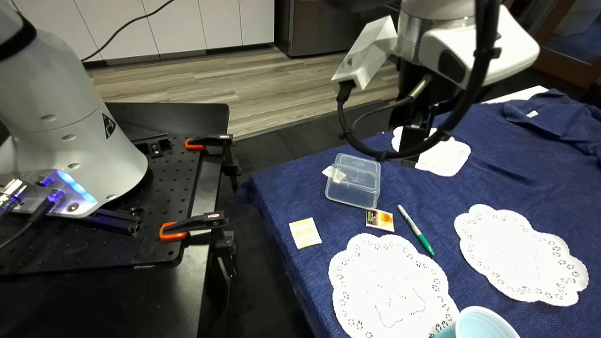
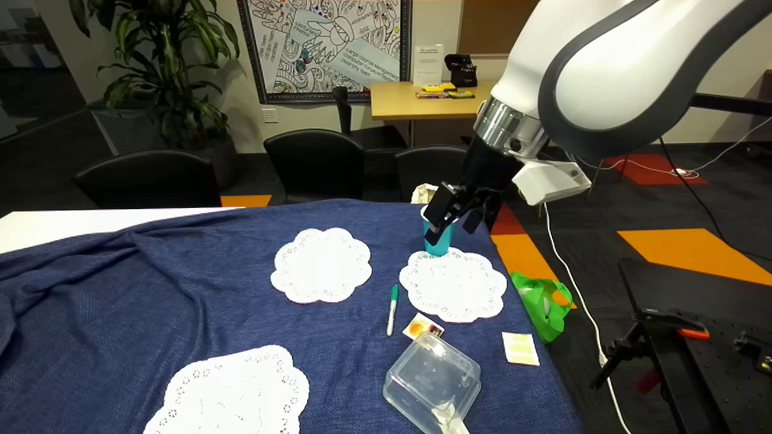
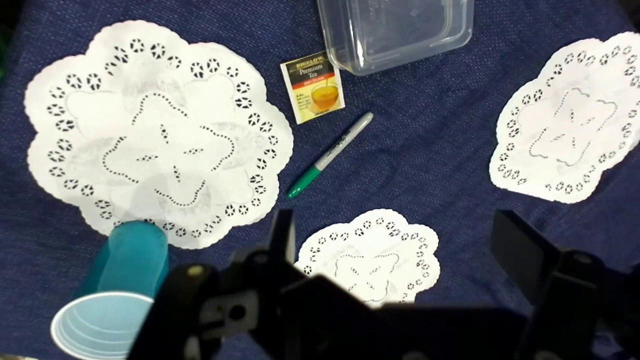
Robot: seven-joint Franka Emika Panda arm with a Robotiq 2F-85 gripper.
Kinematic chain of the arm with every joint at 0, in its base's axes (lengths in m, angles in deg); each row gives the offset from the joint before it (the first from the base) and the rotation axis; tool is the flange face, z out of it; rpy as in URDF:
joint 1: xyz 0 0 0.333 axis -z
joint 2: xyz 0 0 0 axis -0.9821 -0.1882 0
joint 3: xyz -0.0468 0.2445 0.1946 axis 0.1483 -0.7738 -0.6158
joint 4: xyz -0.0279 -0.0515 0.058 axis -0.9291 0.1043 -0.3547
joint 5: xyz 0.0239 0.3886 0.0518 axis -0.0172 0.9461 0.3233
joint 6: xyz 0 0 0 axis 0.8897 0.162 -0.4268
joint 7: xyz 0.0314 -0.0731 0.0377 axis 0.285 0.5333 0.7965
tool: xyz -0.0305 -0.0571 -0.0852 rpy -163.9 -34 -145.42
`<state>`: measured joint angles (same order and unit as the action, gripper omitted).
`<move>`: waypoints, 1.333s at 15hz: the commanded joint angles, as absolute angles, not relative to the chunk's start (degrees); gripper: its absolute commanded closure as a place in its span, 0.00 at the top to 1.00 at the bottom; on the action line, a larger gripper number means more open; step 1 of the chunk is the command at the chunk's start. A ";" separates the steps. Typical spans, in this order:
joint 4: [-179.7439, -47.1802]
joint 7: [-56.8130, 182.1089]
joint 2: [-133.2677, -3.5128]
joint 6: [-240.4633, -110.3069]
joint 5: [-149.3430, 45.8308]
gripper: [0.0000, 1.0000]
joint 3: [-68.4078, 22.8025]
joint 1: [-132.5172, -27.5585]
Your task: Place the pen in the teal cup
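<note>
The pen has a pale grey body and a green cap. It lies on the blue cloth between two doilies in both exterior views (image 1: 416, 231) (image 2: 392, 310) and in the wrist view (image 3: 330, 155). The teal cup stands upright at the edge of a doily in an exterior view (image 2: 443, 241), partly hidden behind the gripper. It also shows in the wrist view (image 3: 130, 265), and is cut off at the bottom of an exterior view (image 1: 483, 324). My gripper (image 3: 395, 235) is open and empty, raised above the table; the pen lies beyond its left finger in the wrist view.
A clear plastic box (image 1: 354, 183) stands beside a tea packet (image 1: 380, 220) near the pen. A yellow packet (image 1: 305, 233) lies near the table edge. White lace doilies (image 2: 322, 265) (image 2: 453, 284) (image 2: 235, 392) lie spread on the cloth.
</note>
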<state>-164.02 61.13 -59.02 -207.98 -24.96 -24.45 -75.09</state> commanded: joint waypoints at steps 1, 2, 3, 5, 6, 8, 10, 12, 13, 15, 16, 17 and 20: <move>-161.21 61.86 -62.75 -209.41 -17.79 1.00 -27.18 -74.75; -160.22 62.75 -63.93 -209.33 -15.47 1.00 -28.08 -74.29; -159.56 62.53 -64.81 -208.84 -14.07 1.00 -28.47 -74.13; -157.41 62.08 -67.71 -208.09 -11.38 1.00 -28.99 -73.61; -156.75 61.35 -68.87 -207.93 -10.94 1.00 -28.70 -73.62; -154.96 60.40 -71.57 -207.48 -10.19 1.00 -28.26 -73.59; -153.11 59.29 -74.51 -207.85 -9.75 1.00 -27.92 -73.59; -151.24 57.28 -77.35 -209.01 -10.09 1.00 -27.26 -74.07; -150.31 55.83 -78.53 -208.93 -10.49 1.00 -26.74 -74.47; -148.50 51.04 -80.97 -208.57 -12.59 1.00 -25.53 -74.95; -147.51 48.53 -82.17 -208.41 -13.13 1.00 -24.57 -75.64; -146.75 46.01 -83.16 -208.21 -13.84 1.00 -23.62 -76.25; -144.40 38.64 -86.13 -207.69 -16.16 1.00 -20.22 -78.64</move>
